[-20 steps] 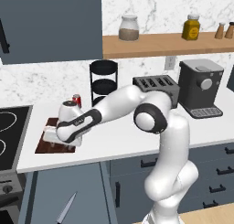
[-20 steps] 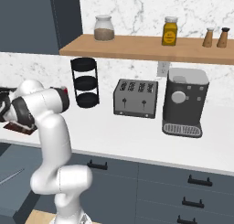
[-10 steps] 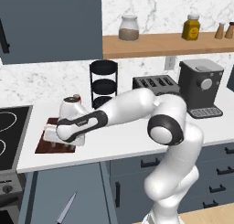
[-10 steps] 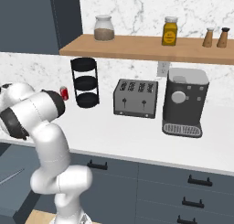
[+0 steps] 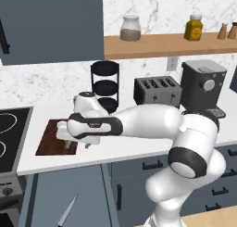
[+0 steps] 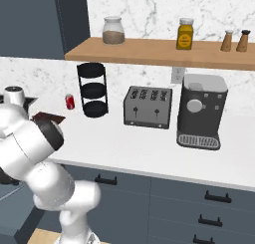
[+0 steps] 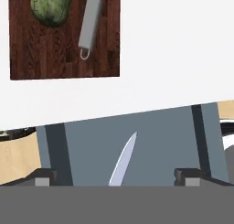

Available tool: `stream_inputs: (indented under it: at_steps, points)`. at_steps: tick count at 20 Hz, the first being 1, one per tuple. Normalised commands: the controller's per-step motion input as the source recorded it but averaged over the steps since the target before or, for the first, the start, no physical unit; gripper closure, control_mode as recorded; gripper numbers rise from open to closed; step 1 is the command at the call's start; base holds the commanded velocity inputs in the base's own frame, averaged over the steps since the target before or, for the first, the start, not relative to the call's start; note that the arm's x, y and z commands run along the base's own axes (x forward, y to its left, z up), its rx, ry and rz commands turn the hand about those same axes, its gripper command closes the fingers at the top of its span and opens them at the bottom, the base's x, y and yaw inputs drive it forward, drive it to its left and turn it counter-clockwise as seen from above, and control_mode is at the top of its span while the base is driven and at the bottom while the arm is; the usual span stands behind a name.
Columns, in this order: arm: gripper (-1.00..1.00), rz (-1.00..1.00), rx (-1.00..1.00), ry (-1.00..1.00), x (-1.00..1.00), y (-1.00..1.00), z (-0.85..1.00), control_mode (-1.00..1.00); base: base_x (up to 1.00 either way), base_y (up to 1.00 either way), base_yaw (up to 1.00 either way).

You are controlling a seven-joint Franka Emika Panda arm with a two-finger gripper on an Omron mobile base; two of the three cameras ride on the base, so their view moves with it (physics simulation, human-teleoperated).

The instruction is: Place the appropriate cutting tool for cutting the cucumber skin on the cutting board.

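Observation:
The dark reddish-brown cutting board (image 7: 64, 58) lies on the white counter, and its front left part shows in the left base view (image 5: 48, 140). On it rest the stubby green cucumber (image 7: 50, 6) and, beside it, the small peeler (image 7: 91, 22) with its loop head toward the board's edge. My gripper (image 7: 115, 177) is open above the counter's front edge, its fingertips (image 7: 43, 177) wide apart and holding nothing. My white hand (image 5: 69, 131) hovers over the board. The long knife (image 5: 67, 211) lies in the open drawer below, its blade (image 7: 124, 160) seen past the counter.
A black three-tier rack (image 5: 105, 85), a toaster (image 5: 157, 91) and a coffee machine (image 5: 202, 85) stand along the back wall. A red can (image 6: 70, 102) sits left of the rack. The stove (image 5: 11, 129) borders the counter on the left. Jars stand on the wooden shelf (image 6: 149, 46).
My elbow has swung out to the right and forward, while the hand has stayed over the cutting board. Board and knife have not moved.

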Motion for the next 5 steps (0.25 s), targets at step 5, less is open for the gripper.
stream_inputs:
  at_steps: [5]
  points:
    - [-1.0,0.0,0.0,0.0,-0.23,-0.67,0.34,-1.0,0.0,0.0,0.0]
